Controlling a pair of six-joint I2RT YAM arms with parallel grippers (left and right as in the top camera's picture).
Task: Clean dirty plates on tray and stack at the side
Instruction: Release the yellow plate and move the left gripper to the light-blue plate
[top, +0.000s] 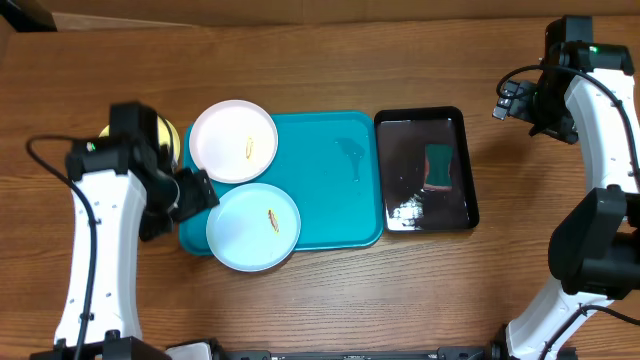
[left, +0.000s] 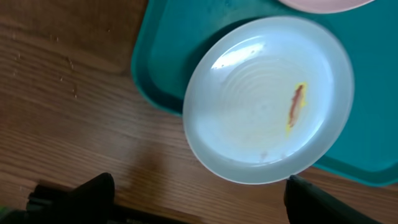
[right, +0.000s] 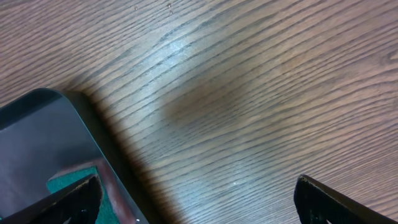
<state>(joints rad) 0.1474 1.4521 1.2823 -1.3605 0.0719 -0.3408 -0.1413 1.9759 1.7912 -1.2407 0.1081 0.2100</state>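
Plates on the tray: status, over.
Left pincer open beside pale blue plate. Right pincer open by black tray. That plate and white plate smeared, on turquoise tray. Nothing blocking.

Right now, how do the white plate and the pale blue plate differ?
The white plate lies at the tray's far left corner; the pale blue plate at its near left, overhanging the rim. The white plate's smear looks yellowish; the pale blue plate's, brown on yellow. Both are round.
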